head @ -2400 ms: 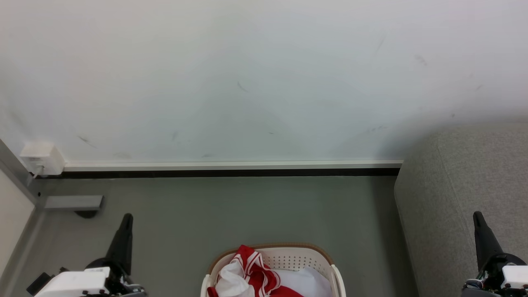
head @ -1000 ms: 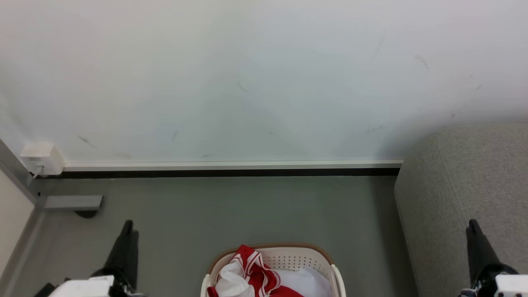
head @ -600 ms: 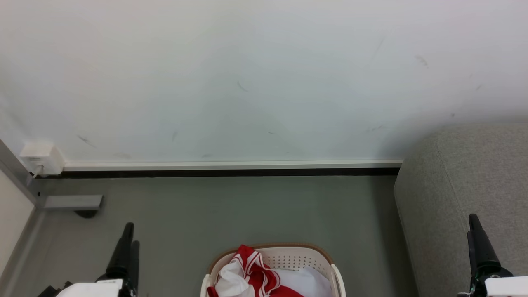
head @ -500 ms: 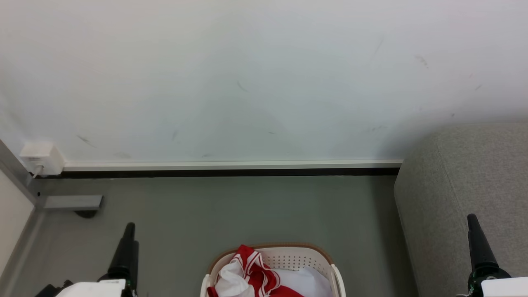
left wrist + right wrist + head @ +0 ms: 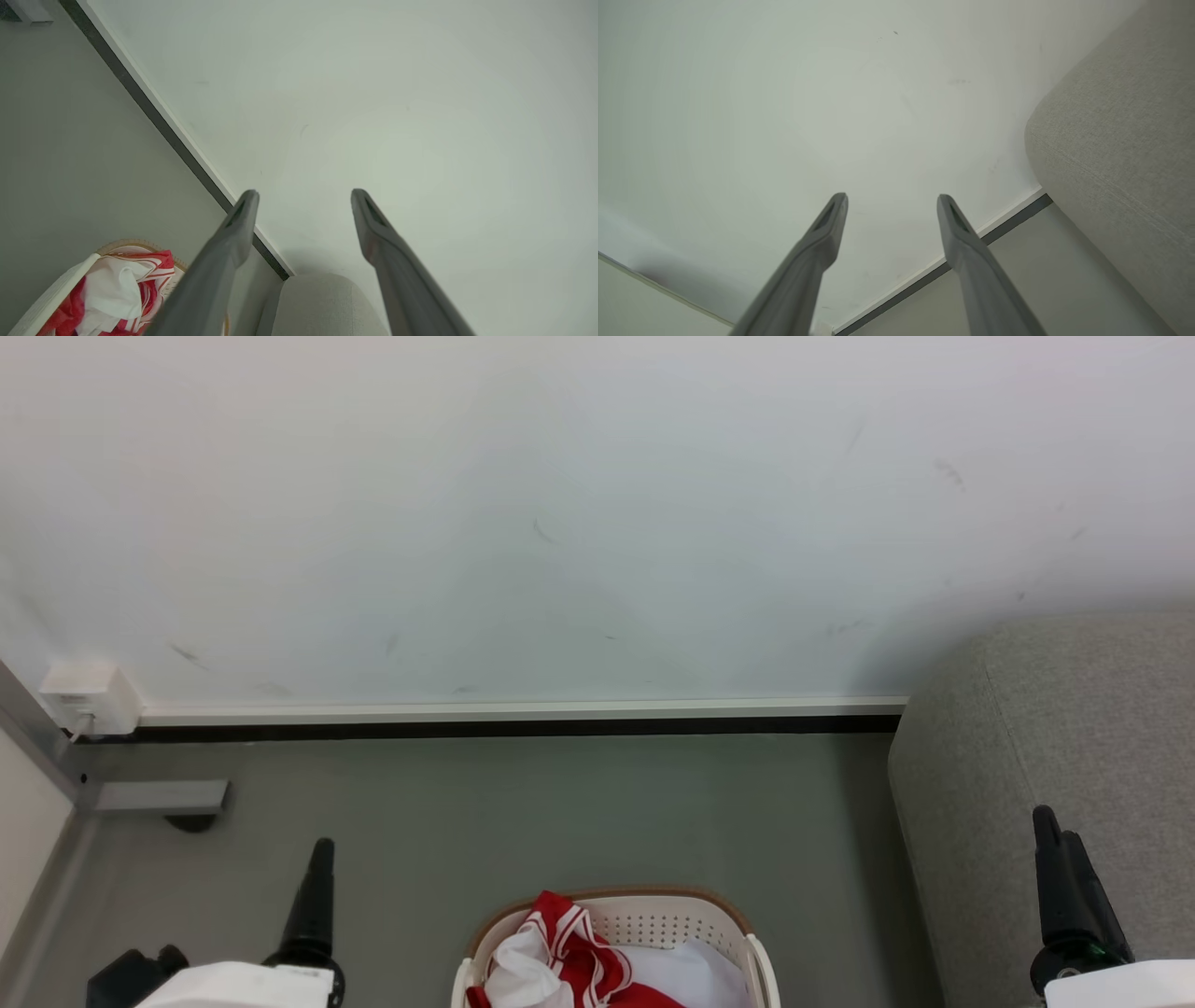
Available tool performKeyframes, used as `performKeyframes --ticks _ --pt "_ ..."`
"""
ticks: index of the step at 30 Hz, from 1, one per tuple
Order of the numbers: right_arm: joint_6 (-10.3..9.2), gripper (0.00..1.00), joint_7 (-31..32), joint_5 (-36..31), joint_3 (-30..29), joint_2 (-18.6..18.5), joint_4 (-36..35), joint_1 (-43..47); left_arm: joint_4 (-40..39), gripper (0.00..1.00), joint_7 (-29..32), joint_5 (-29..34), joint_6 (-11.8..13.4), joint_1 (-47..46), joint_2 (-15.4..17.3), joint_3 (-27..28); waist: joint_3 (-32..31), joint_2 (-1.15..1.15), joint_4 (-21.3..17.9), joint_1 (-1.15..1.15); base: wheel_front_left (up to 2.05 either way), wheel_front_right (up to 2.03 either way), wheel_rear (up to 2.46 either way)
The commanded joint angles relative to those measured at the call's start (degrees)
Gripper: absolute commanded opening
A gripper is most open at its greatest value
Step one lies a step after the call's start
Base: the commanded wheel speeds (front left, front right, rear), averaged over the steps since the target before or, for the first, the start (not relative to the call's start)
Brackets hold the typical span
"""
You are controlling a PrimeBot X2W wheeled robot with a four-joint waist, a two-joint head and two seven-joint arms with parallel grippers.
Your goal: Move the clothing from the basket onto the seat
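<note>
Loosely crumpled, the clothing (image 5: 585, 957) — red, white-striped — heaps in the basket (image 5: 674, 924).

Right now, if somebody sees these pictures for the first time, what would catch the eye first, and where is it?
The red-and-white jersey stands out first: it lies bunched in the cream laundry basket at the bottom centre of the head view. Next comes the big grey seat at the right, bare where it shows. The left gripper and right gripper both stand open and empty.
</note>
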Motion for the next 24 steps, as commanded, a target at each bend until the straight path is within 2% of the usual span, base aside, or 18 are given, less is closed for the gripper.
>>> performKeyframes --ticks 1,11,24 --pt "-0.03 1.0 -0.48 -2.88 -0.44 -0.49 -1.0 -0.35 -0.95 1.0 -0.42 2.11 0.25 -1.09 0.4 -0.19 0.0 0.0 -0.03 0.0 0.0 0.0 0.0" --pt "-0.04 1.0 -1.05 -16.6 -1.06 0.13 0.32 -0.57 -1.59 1.0 -2.52 13.16 0.82 -0.8 0.45 -1.33 -0.11 0.0 -0.45 0.0 0.0 0.0 0.0" --pt "-0.05 1.0 -1.75 -30.33 -1.73 1.24 0.98 -1.07 0.08 1.0 -4.94 24.73 1.01 -0.87 0.51 -2.12 -0.22 0.0 -0.55 0.0 0.0 0.0 0.0"
